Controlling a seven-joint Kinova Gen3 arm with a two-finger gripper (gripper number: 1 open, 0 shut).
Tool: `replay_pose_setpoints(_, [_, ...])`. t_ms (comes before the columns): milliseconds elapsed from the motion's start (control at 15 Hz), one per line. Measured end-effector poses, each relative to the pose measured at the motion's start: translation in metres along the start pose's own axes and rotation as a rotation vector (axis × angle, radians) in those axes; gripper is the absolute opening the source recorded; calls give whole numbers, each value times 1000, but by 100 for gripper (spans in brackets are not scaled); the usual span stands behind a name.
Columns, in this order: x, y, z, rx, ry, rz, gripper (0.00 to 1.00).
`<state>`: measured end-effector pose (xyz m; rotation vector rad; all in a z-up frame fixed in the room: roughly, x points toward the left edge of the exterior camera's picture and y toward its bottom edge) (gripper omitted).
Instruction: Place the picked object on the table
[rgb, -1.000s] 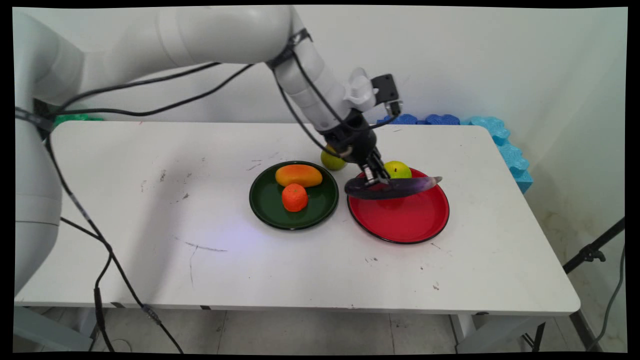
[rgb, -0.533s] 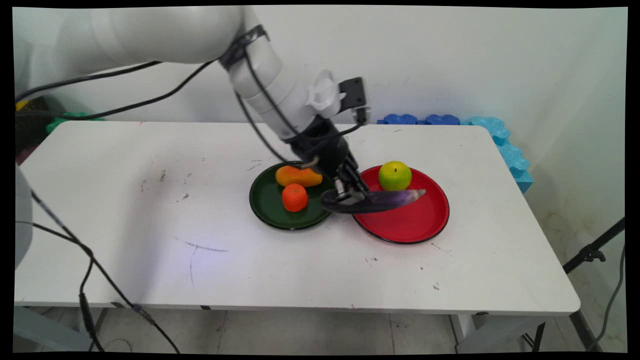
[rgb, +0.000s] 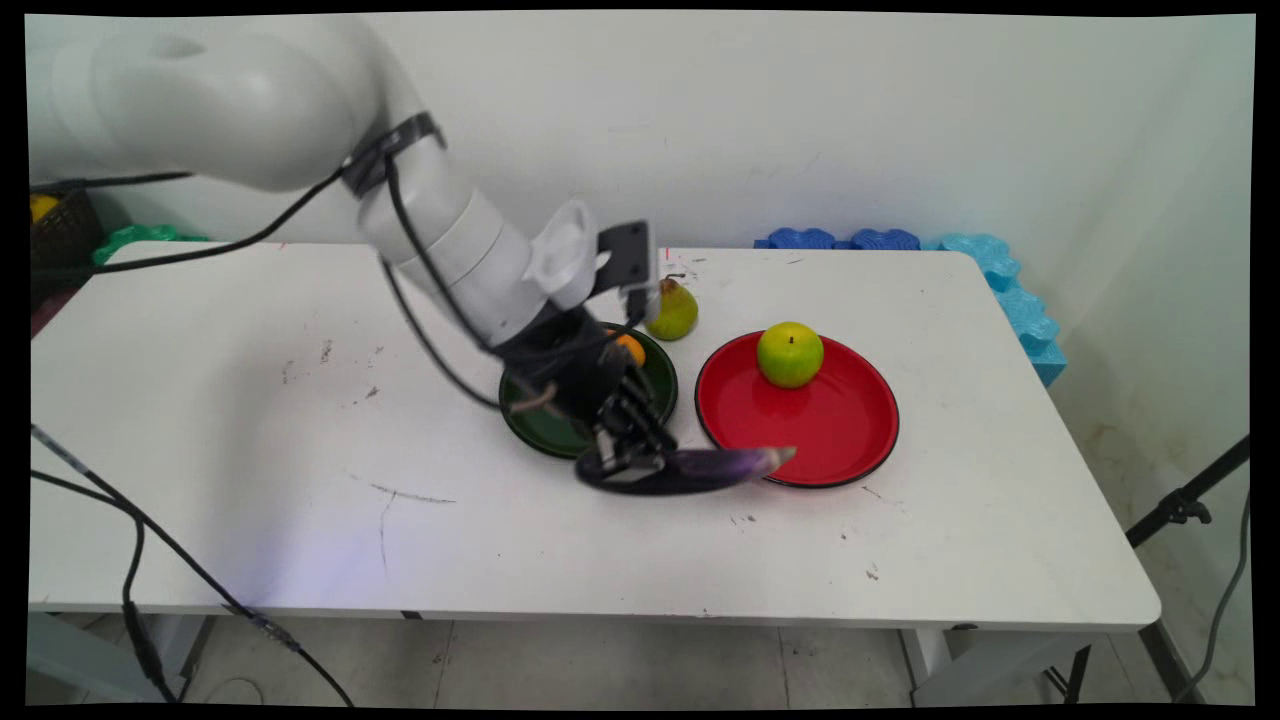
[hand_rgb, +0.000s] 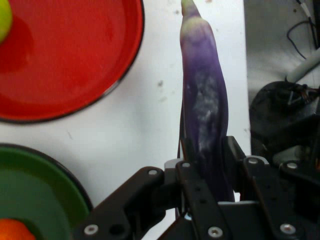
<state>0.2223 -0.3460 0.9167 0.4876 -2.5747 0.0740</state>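
eggplant (hand_rgb: 204, 107) in tool (hand_rgb: 206, 150), unlabelled

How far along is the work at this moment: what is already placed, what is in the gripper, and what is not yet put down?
Placed: an apple lies on the red plate, and an orange fruit on the green plate. In hand: the gripper is shut on the eggplant, well above the table's near side, in front of both plates. Left: the eggplant is not released, and a pear stands on the bare table behind the plates.
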Motion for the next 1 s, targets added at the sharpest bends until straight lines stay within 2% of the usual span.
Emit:
replay_pose_setpoints(467, [-37, 16, 19, -21, -23, -18, 0])
replay_pose_setpoints(533, [-41, 16, 23, -22, -23, -19, 100])
replay_pose_setpoints(1000, [-56, 17, 52, -31, -14, -23, 100])
